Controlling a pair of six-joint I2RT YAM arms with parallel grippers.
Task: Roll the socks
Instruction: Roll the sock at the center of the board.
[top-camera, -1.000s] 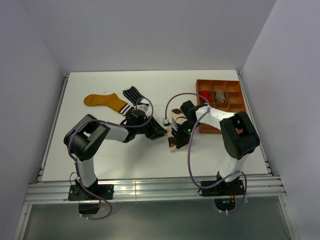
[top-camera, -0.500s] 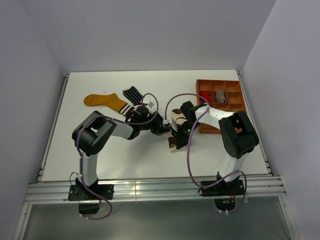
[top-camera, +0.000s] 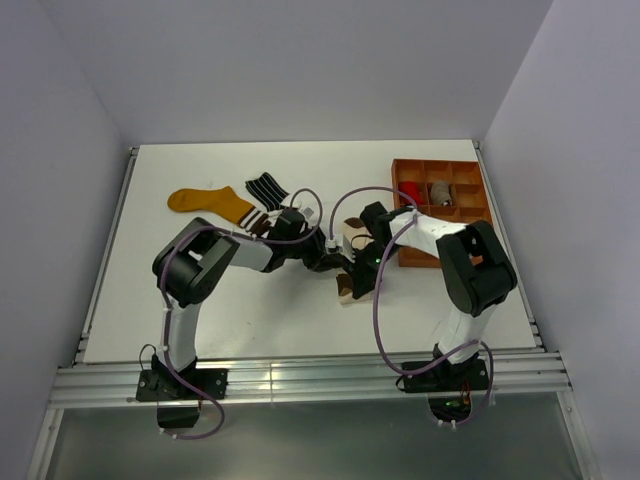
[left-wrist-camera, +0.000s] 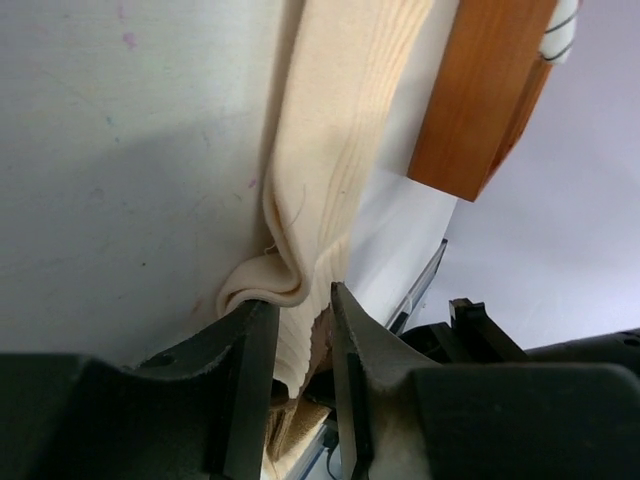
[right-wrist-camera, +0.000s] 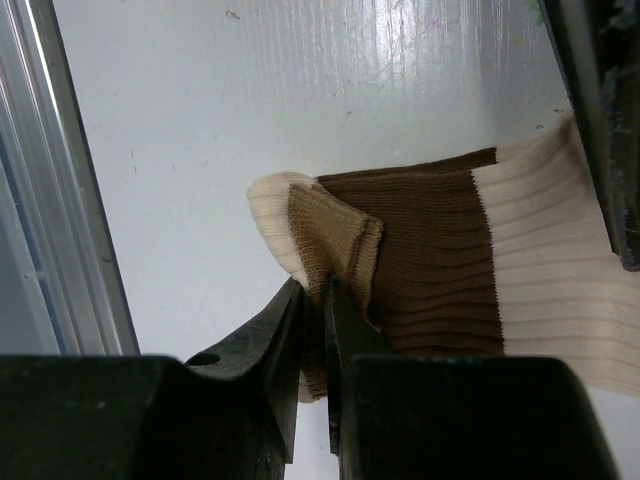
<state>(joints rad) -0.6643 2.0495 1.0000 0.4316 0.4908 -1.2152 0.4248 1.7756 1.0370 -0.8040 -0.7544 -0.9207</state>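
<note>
One pinch on one cream sock (left-wrist-camera: 330, 150), lying just left of tray (top-camera: 440, 162); white table (top-camera: 250, 310) stretches further left of tray. Left gripper (left-wrist-camera: 298, 335) nearly closed, closing on a cream fold. Right gripper (right-wrist-camera: 312, 305) nearly closed, nipping the brown toe fold.

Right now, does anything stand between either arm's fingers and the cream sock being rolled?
Nothing visible does. The left gripper is closing on a fold of the cream sock and the right gripper pinches another.
</note>
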